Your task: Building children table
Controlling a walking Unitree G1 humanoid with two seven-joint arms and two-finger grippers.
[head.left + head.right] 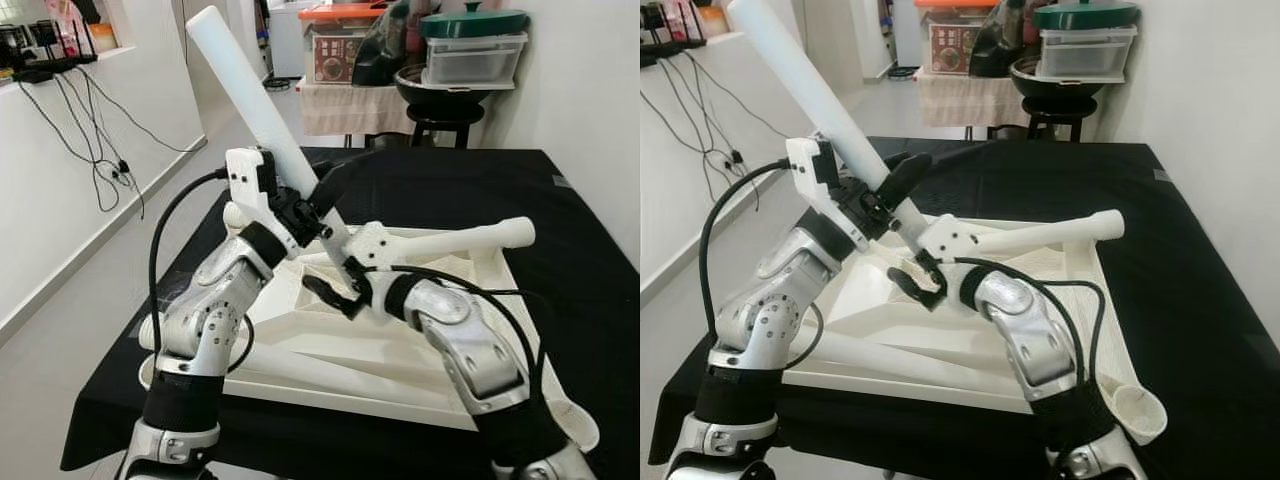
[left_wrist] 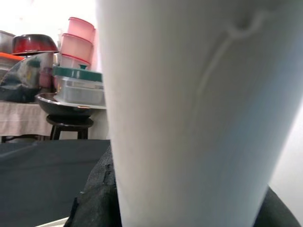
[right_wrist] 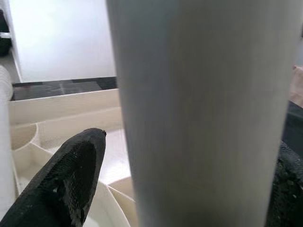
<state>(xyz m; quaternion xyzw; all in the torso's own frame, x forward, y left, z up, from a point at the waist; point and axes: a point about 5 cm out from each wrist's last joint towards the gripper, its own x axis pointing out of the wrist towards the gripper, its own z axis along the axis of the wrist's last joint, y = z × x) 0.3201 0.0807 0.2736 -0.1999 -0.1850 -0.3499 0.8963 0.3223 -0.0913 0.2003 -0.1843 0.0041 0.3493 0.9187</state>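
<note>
A white children's table top lies upside down on the black-covered table. My left gripper is shut on a long white table leg, which tilts up and away to the left; the leg looms close in the left wrist view. My right gripper straddles that leg's lower end just above the underside ribs. One black finger stands slightly apart from the leg. A second leg reaches out to the right over the top. A third lies along the front edge.
A stool with a black wok and stacked lidded containers stands beyond the table's far edge. At the left runs a white ledge with hanging cables, with floor between it and the table. A wall is close on the right.
</note>
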